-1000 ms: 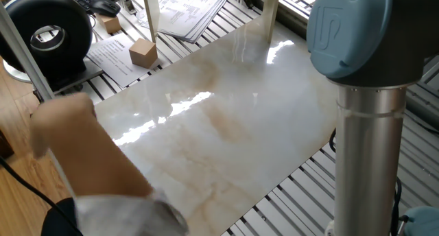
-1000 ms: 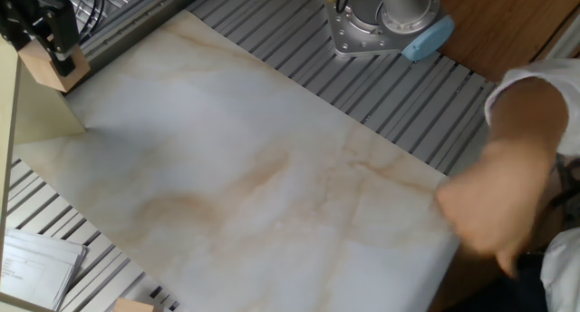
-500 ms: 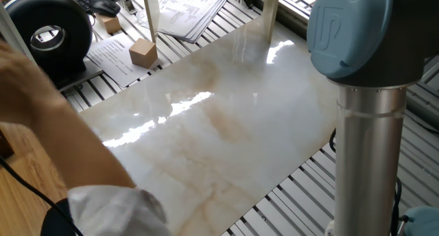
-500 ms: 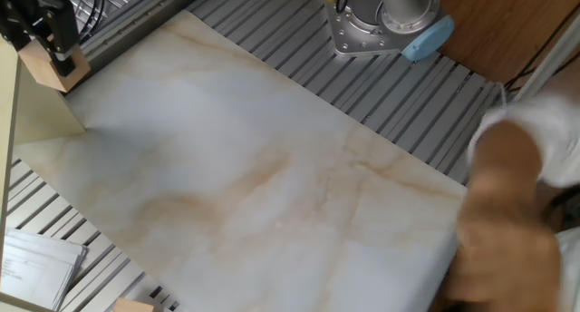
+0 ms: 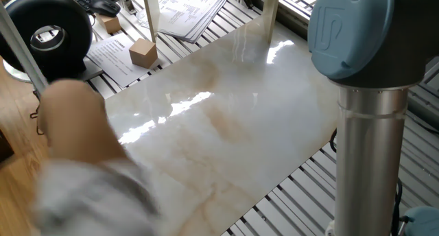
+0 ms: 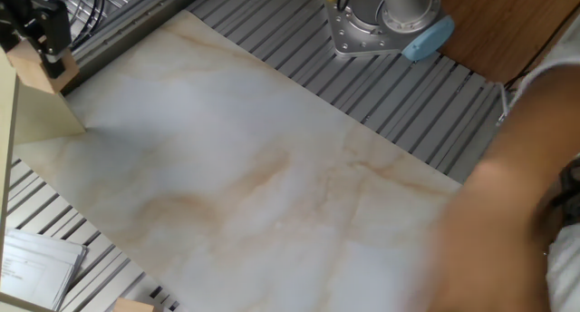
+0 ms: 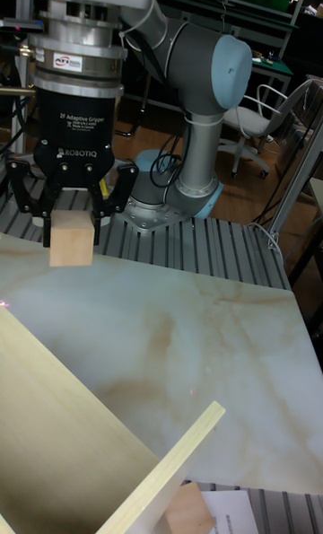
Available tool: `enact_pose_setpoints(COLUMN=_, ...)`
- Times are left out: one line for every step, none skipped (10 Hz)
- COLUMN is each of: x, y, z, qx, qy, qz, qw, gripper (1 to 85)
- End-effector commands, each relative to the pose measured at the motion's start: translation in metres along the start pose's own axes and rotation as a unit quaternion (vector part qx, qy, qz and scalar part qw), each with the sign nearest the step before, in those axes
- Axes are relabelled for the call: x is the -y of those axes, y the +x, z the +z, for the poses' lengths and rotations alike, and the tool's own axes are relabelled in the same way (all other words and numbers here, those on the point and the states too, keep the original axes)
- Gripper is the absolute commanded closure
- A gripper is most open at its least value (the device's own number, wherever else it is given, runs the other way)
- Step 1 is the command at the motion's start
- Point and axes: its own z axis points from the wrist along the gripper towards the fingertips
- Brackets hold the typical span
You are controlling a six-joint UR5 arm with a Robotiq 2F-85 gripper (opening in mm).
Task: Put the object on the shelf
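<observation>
The object [image 7: 72,239], a small light-brown wooden cube, hangs well above the marble tabletop [image 7: 179,337] in the tall fixed view. My gripper [image 7: 72,222] is shut on it, one black finger on each side. In the other fixed view the gripper [image 6: 38,51] and the cube [image 6: 29,70] are at the far left, appearing next to the pale shelf board [image 6: 41,121]. The shelf [image 7: 54,426] fills the near left of the tall view as light wooden boards. The one fixed view shows only my arm's grey column [image 5: 370,140], not the gripper or the object.
A person's blurred arm [image 5: 75,154] reaches over the table's near-left edge. A larger tan block [image 5: 143,52], a small tan block [image 5: 108,23], papers [image 5: 188,6] and a black round device [image 5: 48,33] lie beyond the marble.
The gripper with the cube has shifted a little left, towards the shelf board. The person's arm has moved and now reaches further in over the table edge.
</observation>
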Motion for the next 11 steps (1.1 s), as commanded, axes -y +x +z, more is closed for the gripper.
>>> enact_pose_setpoints(x=0.0011, y=-0.0095, z=-0.0014, qx=0.020, qy=0.003, qz=-0.009, qw=0.9998, gripper=84.3)
enact_pose_setpoints(x=-0.0021, y=-0.0110, z=-0.0015, qx=0.023, qy=-0.003, qz=-0.006, qw=0.9997, gripper=84.3)
enact_pose_setpoints(x=-0.0028, y=-0.0125, z=-0.0015, qx=0.026, qy=-0.005, qz=-0.005, qw=0.9996, gripper=84.3)
enact_pose_setpoints(x=-0.0037, y=-0.0133, z=-0.0016, qx=0.027, qy=-0.007, qz=-0.004, qw=0.9996, gripper=84.3)
enact_pose_setpoints(x=-0.0035, y=-0.0128, z=-0.0016, qx=0.026, qy=-0.006, qz=-0.004, qw=0.9996, gripper=84.3)
enact_pose_setpoints(x=-0.0032, y=-0.0114, z=-0.0015, qx=0.023, qy=-0.005, qz=-0.008, qw=0.9997, gripper=84.3)
enact_pose_setpoints(x=-0.0050, y=-0.0095, z=-0.0014, qx=0.020, qy=-0.009, qz=-0.010, qw=0.9997, gripper=84.3)
enact_pose_setpoints(x=-0.0053, y=-0.0100, z=-0.0015, qx=0.021, qy=-0.009, qz=-0.013, qw=0.9997, gripper=84.3)
enact_pose_setpoints(x=-0.0054, y=-0.0109, z=-0.0015, qx=0.022, qy=-0.010, qz=-0.012, qw=0.9996, gripper=84.3)
enact_pose_setpoints(x=-0.0055, y=-0.0105, z=-0.0015, qx=0.022, qy=-0.010, qz=-0.010, qw=0.9997, gripper=84.3)
enact_pose_setpoints(x=-0.0044, y=-0.0101, z=-0.0014, qx=0.021, qy=-0.008, qz=-0.009, qw=0.9997, gripper=84.3)
